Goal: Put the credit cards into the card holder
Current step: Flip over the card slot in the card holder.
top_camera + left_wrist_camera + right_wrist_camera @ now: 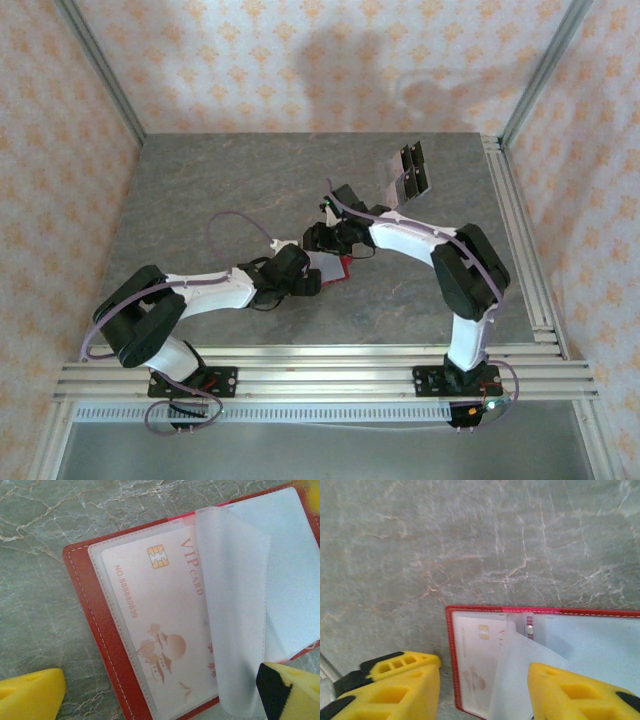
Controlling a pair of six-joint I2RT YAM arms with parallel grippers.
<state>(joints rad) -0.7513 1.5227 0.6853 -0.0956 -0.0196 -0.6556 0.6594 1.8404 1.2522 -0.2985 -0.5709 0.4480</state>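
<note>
Card holder (338, 268) lies open on the grey stone-look counter (200, 200), about mid-counter, right where both arms meet. Red cover faces down, w/ the clear plastic sleeves up.

Left wrist view: one pale credit card (160, 630) w/ a gold chip and "VIP CARD" print sits inside the left sleeve, flat and fully tucked in. Next to it a clear flap (235, 605) stands lifted and curls over the card's right edge. Left tool (160, 700) is spread wide, w/ yellow tips at opp. bottom corners of the view, over the holder and gripping nothing.

Right wrist view: right tool (482, 667) is roughly half spread, w/ one yellow finger (395, 685) over bare counter just left of the holder's edge, the other over the sleeves. Nothing is pinched btwn them. Can't tell if that 2nd finger touches the flap.

More credit cards (412, 178) lie in a small cluster at the far right of the counter, well apart from the holder.
</note>
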